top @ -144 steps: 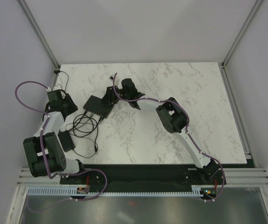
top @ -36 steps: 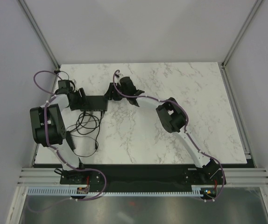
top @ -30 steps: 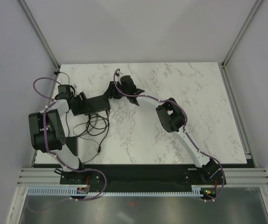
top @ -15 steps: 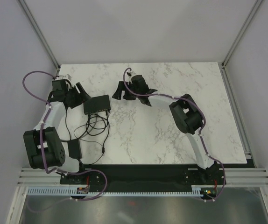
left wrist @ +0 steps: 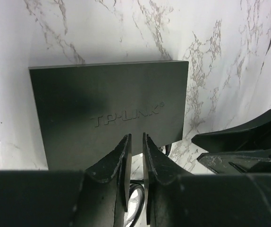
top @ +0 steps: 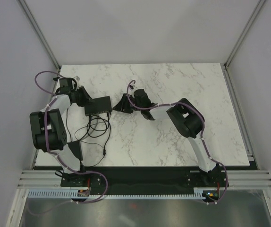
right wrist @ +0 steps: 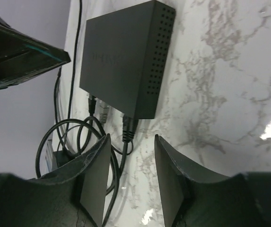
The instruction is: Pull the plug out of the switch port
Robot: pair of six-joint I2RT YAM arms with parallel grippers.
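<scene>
Marble bench stood between plain grey walls. Nearest, a black adapter brick sat partly hidden by the left arm. Its cables looped up to the switch, which lay flat at left-centre with plugs in its near edge. Right hand hung released just beside it. Left hand was narrowed to a slit over the switch; I could not tell whether it gripped anything.

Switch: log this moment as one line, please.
switch: flat on table | plugs: seated in ports | left end effector: narrow gap, empty, at switch edge | right end effector: open, empty, facing ports
</scene>
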